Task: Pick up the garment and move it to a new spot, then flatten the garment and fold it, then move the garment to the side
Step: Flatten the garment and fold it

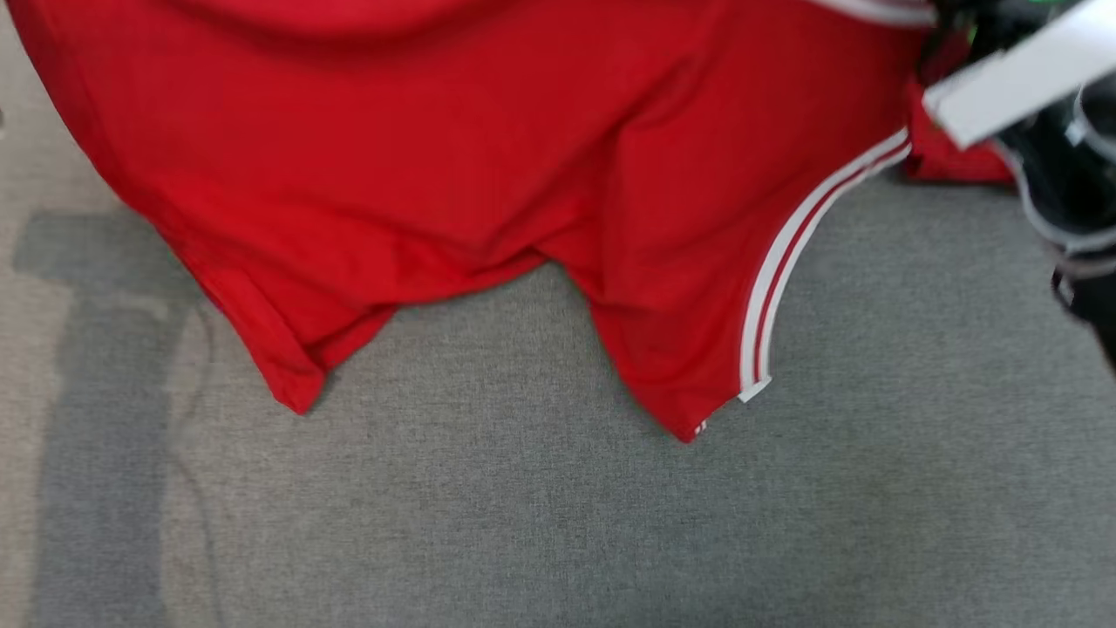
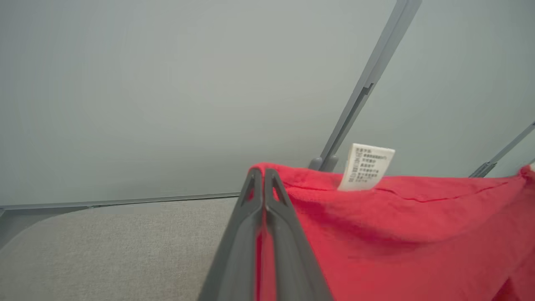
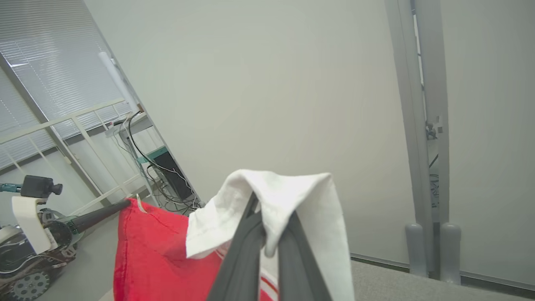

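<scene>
As left end effector (image 2: 264,172) and right end effector (image 3: 267,221) clamp it, garment (image 1: 436,157) hangs hem-down.

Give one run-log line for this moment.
left gripper: shut on garment | right gripper: shut on garment | garment: held up between both

A grey cloth-covered surface (image 1: 915,453) below, a plain pale wall (image 2: 167,83) with grey upright posts (image 3: 411,125) behind it — and, by the window blinds (image 3: 42,62), tangled cables (image 3: 171,200).

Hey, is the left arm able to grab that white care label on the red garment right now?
Probably not: the left gripper is shut on the garment beside the label, so it isn't free.
</scene>
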### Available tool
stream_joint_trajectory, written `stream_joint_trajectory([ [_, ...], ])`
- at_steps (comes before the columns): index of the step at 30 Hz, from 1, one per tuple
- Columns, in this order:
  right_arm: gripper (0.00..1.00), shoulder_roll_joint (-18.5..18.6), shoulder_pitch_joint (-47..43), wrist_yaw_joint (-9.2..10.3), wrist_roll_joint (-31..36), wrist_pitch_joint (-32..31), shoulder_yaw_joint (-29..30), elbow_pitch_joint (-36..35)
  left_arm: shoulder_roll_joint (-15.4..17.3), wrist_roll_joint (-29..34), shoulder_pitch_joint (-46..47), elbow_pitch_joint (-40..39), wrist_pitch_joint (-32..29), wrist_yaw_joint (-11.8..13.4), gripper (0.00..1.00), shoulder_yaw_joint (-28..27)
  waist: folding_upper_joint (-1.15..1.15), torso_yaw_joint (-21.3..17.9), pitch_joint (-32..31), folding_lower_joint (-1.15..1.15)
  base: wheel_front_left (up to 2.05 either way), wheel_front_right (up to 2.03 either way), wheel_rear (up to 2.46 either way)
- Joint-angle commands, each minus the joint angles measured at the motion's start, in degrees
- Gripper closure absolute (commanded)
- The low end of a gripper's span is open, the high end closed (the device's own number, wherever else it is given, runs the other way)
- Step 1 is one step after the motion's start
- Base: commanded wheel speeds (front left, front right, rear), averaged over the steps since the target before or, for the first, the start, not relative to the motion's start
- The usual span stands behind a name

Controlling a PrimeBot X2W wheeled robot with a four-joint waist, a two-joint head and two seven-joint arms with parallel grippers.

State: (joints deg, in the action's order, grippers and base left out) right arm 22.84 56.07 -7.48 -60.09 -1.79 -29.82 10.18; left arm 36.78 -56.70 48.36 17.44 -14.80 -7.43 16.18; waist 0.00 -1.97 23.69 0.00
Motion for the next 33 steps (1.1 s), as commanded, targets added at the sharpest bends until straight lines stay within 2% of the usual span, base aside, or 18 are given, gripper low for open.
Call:
stream_joint_trajectory([
  [1, 1.00, 0.04, 4.05, -0.04, 0.92, -0.61, -0.14, 1.83, 0.89, -0.69, 4.71, 1.64, -0.23, -0.09, 1.00, 1.43, 0.00, -0.32, 6.36, 0.00, 0.00, 0.00, 0.00],
  [7, 1.00, -0.21, 18.05, -0.04, 1.98, -1.20, -0.25, 7.54, 2.17, -1.87, 19.81, 8.86, 1.69, -0.09, 1.00, 5.82, 0.00, -0.62, 11.64, 0.00, 0.00, 0.00, 0.00],
  [10, 1.00, 0.58, 26.95, -0.03, 5.56, 0.50, -0.78, 11.61, 3.99, 1.87, 28.80, 12.47, 2.85, -0.10, 1.00, 12.14, 0.00, -0.32, 14.12, 0.00, 0.00, 0.00, 0.00],
  [13, 1.00, 0.61, 33.34, -0.03, 7.58, 1.65, -1.27, 14.49, 4.28, 3.35, 35.31, 15.37, 4.62, -0.06, 1.00, 15.72, 0.00, -0.12, 15.64, 0.00, 0.00, 0.00, 0.00],
  [19, 1.00, 1.28, 44.00, -0.03, 10.31, 3.60, -2.49, 18.54, 2.42, 3.50, 45.34, 18.82, 10.02, -0.06, 1.00, 18.93, 0.00, 0.89, 17.76, 0.00, 0.00, 0.00, 0.00],
  [23, 1.00, 0.56, 50.74, -0.03, 13.00, 9.33, -2.21, 21.76, 1.05, 2.89, 51.56, 21.24, 15.45, -0.07, 1.00, 21.07, 0.00, 1.20, 18.25, 0.00, 0.00, 0.00, 0.00],
  [28, 1.00, -1.56, 52.32, -0.03, 13.21, 11.46, -4.36, 25.84, -0.12, -0.39, 53.99, 22.94, 16.50, -0.07, 1.00, 26.21, 0.00, 1.23, 17.52, 0.00, 0.00, 0.00, 0.00],
  [33, 1.00, -0.48, 47.51, -0.03, 11.35, 10.64, -9.19, 27.02, 0.45, -4.73, 49.81, 22.04, 13.53, -0.08, 1.00, 34.20, 0.00, 1.43, 16.35, 0.00, 0.00, 0.00, 0.00],
])
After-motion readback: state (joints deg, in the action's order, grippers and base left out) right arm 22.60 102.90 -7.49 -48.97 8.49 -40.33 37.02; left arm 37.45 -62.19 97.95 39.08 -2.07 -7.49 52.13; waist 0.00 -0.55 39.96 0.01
